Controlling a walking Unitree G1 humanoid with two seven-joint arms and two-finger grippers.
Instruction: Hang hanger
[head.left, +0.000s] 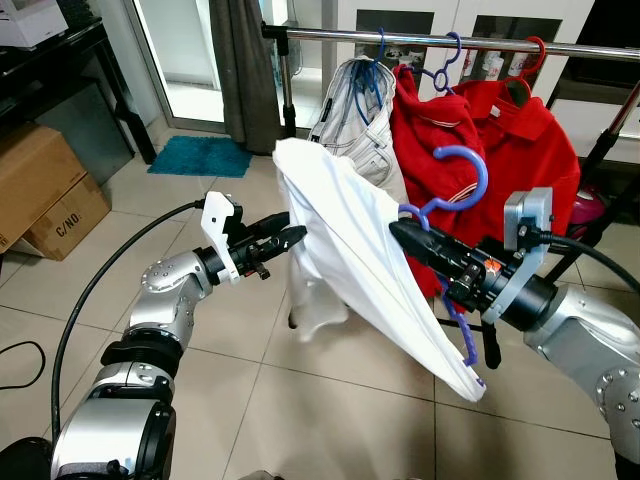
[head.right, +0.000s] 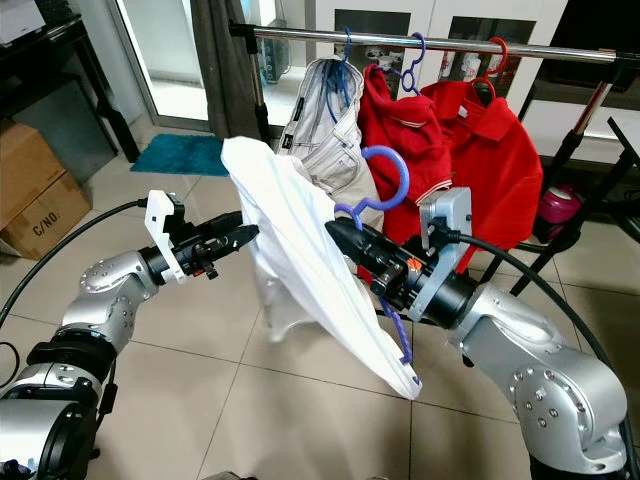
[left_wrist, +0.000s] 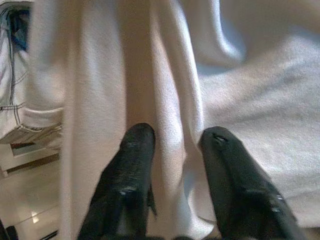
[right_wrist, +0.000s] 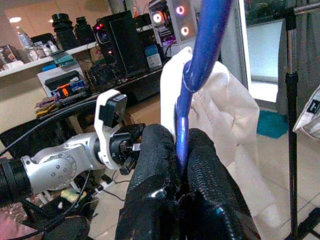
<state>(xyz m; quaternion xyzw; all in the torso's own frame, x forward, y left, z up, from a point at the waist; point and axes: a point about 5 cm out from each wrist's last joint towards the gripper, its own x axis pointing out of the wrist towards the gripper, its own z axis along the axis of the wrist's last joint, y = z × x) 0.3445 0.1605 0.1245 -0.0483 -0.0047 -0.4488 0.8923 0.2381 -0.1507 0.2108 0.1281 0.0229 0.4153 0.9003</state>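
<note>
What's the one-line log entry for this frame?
phase: holding hanger nearly still | right gripper: shut on blue hanger | left gripper: open around white garment | rail: hook not yet on

Blue hanger (head.left: 462, 190), tilted, white garment (head.left: 350, 250) draped

Both head eyes look forward and down at the rail (head.left: 440, 42) and white shirt (head.left: 350, 240). The left wrist camera, perhaps nearly touching, faces that shirt; the right wrist camera looks along the hanger (right_wrist: 197, 65) toward the left arm (right_wrist: 60, 160).
</note>
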